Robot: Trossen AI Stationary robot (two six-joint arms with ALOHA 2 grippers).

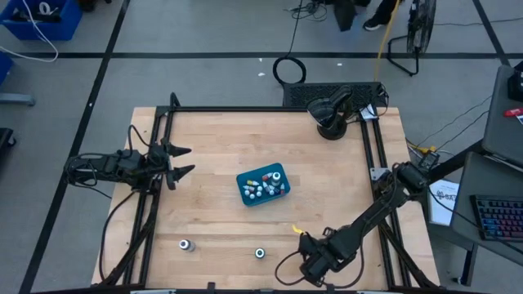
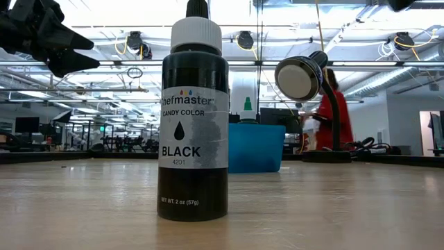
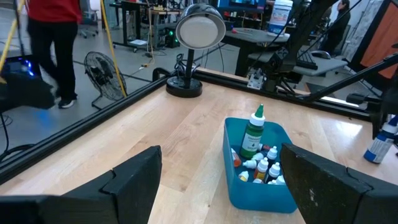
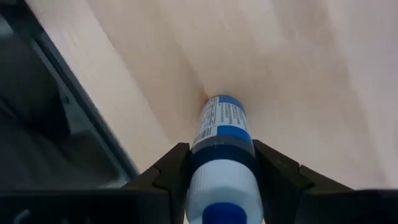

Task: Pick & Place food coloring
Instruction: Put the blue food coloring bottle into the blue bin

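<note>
Black bottle [image 2: 193, 118] upright, white cap; small bottles fill teal tray [image 3: 252, 191].

The tray [image 1: 263, 186] sits mid-table, small bottles [image 1: 266, 183] inside it. Two bottles [image 1: 186, 244] [image 1: 260, 253] stand near the table's [image 1: 212, 147] front edge. A lamp [image 1: 331, 114] stands at the back right corner.

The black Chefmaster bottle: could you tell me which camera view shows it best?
The low view: the black Chefmaster bottle stands upright close to the camera, label readable. In the high view it may be one of two small standing bottles near the table's front edge; I cannot tell which. The wrist views do not show it.
</note>
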